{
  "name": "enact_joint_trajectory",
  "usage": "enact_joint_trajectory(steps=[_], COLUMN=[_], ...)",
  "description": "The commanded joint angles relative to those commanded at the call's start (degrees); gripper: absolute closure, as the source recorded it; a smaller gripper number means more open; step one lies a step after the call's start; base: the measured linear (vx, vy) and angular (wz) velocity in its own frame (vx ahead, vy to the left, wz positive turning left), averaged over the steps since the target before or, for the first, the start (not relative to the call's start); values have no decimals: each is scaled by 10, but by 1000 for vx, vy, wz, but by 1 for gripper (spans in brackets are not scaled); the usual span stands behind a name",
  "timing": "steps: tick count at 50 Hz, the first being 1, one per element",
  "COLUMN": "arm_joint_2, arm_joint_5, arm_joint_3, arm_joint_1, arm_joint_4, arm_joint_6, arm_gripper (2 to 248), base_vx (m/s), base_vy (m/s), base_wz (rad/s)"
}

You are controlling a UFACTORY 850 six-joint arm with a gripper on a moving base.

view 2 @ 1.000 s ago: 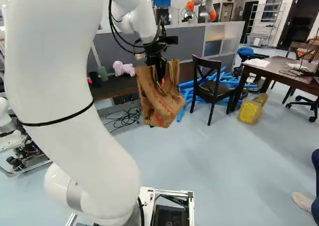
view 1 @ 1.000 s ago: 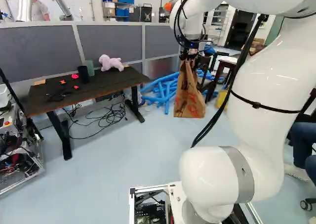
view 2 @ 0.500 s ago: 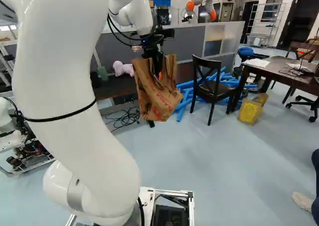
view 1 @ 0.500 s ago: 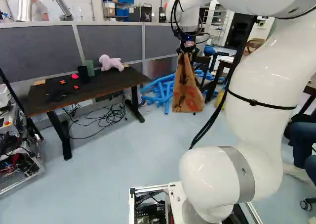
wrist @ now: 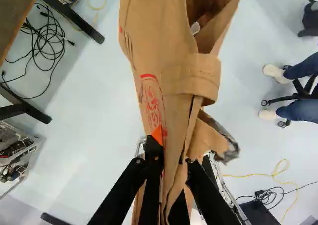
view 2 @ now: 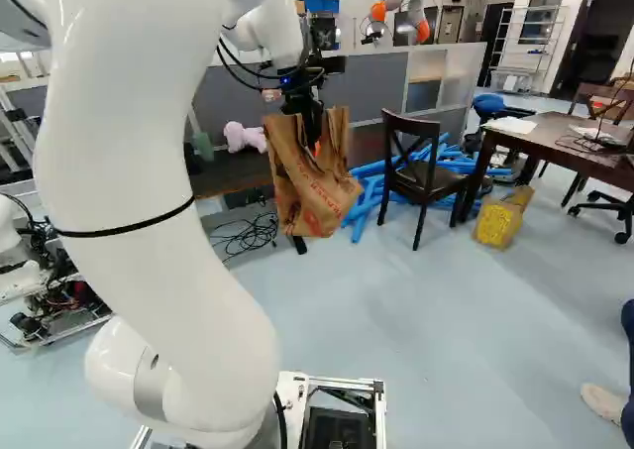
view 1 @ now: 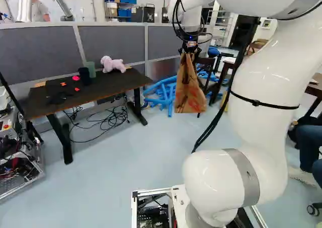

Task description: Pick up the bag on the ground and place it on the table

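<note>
In the right base view my gripper [view 2: 314,140] points down, shut on the upper part of a brown paper bag [view 2: 312,199]. The bag [view 1: 189,96] hangs above the floor in the left base view, right of the dark table [view 1: 111,85] and apart from it. Seen from the wrist, the gripper [wrist: 174,158] pinches folded paper between its two fingers; the bag [wrist: 171,66] stretches out ahead of them, its handle strip and opening showing. Part of the inner finger surfaces is hidden by the paper.
A pink plush toy [view 1: 113,64] and dark cups stand on the table. Blue tubes [view 1: 166,93] lie behind the bag. A dark chair [view 2: 418,167], a brown table [view 2: 545,140] and a yellow box [view 2: 498,221] stand further right. Another robot [view 2: 401,8] is behind the partition.
My arm has shifted, carrying the gripped bag a little upward and slightly left in both base views. The base and the table have stayed in place.
</note>
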Motion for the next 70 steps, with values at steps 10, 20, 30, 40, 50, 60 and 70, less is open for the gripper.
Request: enact_joint_trajectory(steps=[10, 20, 30, 40, 50, 60, 70], arm_joint_2=[0, 0, 0, 0, 0, 0, 0], arm_joint_5=[0, 0, 0, 0, 0, 0, 0], arm_joint_3=[0, 0, 0, 0, 0, 0, 0], arm_joint_1=[0, 0, 0, 0, 0, 0, 0], arm_joint_4=[0, 0, 0, 0, 0, 0, 0], arm_joint_6=[0, 0, 0, 0, 0, 0, 0], arm_gripper=[229, 229, 229, 229, 229, 229, 229], base_vx=[138, 173, 190, 207, 207, 206, 206], base_vy=[12, 71, 126, 138, 138, 118, 89], base_wz=[43, 285, 373, 411, 408, 322, 168])
